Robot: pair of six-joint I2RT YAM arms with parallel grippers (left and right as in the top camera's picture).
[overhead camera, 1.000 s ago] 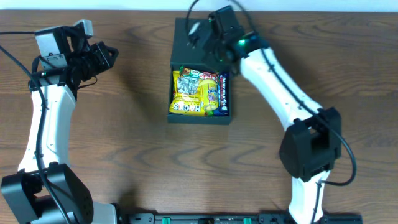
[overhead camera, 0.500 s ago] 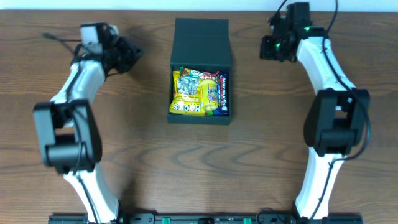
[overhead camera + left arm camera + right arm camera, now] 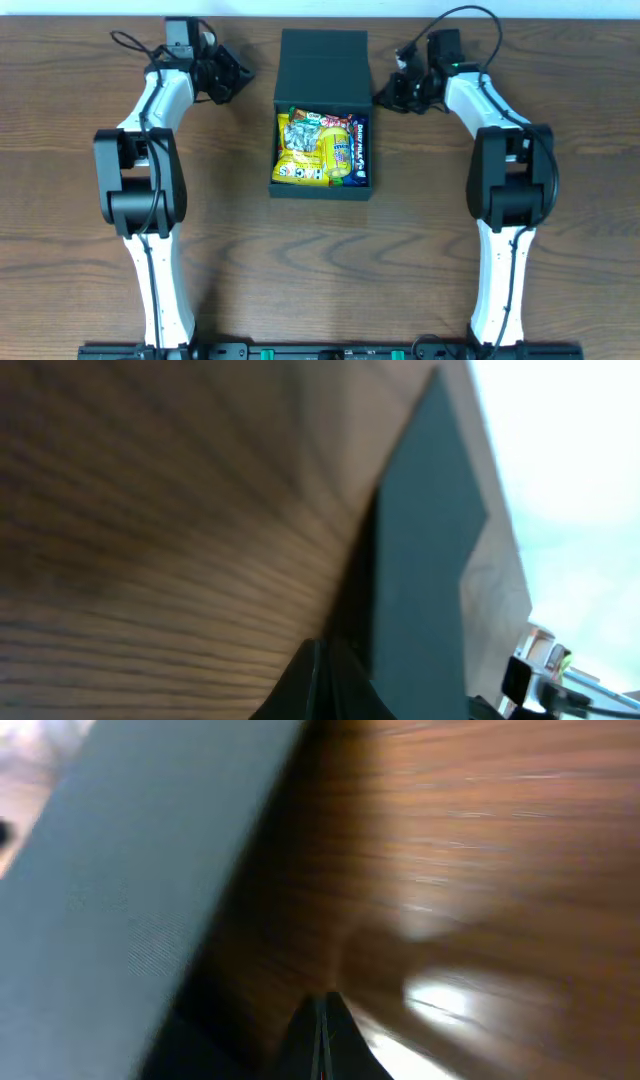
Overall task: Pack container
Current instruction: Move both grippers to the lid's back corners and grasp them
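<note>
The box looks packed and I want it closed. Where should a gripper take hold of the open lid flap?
Grip the lid flap at its free far edge, approaching from behind the box. It lies flat, hinged to the back wall of the container, so that edge probably lifts easiest.

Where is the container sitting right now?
In the overhead view the container sits at the far centre of the table, lid open backward, snack packets inside, between the left gripper and the right gripper.

One container (image 3: 323, 60), two robot arms (image 3: 158, 100) (image 3: 482, 100), at least three snack packets (image 3: 308, 160)
</note>
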